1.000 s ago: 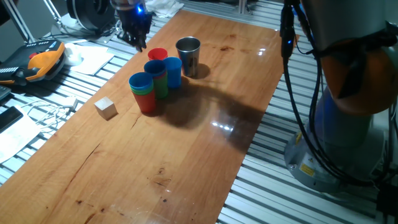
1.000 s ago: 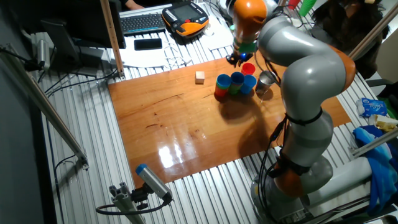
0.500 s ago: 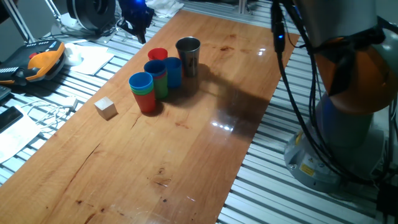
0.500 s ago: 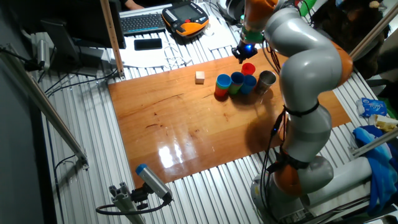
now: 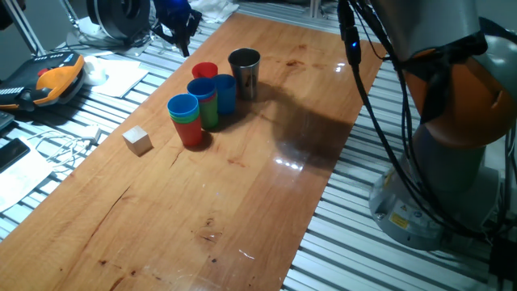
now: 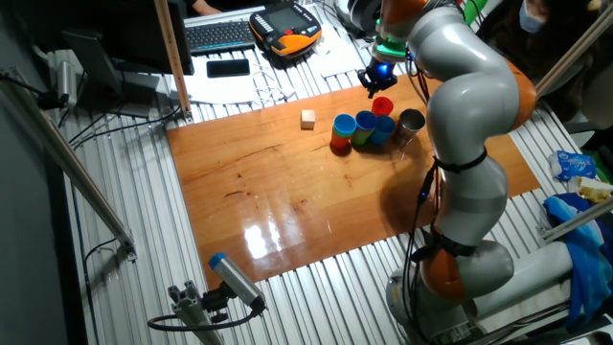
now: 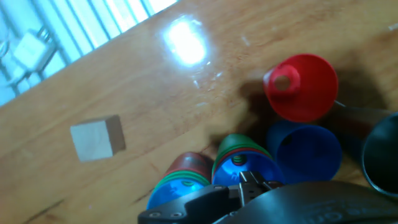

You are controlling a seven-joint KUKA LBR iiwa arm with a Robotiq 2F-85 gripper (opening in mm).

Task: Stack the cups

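One fixed view: wooden worktop [image 5: 242, 186] running from lower left to upper centre. Tool [image 5: 179, 24], dark with a blue light, at the upper left of the frame, above the worktop's far edge, holding nothing; its fingers are closed. Cluster of small tapered plastic cups in the upper-centre area: red cup [image 5: 204, 73]; blue cup [image 5: 224, 92]; blue-topped stack with green below [image 5: 203, 101]; blue-topped stack with red base [image 5: 186, 119]. Shiny steel cup [image 5: 244, 71] just right of the red cup. Small wooden cube [image 5: 137, 140] left of the cluster, apart.

The other fixed view: the same cluster at upper centre; tool above the red cup.

Hand view: red cup at upper right, blue cup below it, the two stacks at bottom centre, cube at left.
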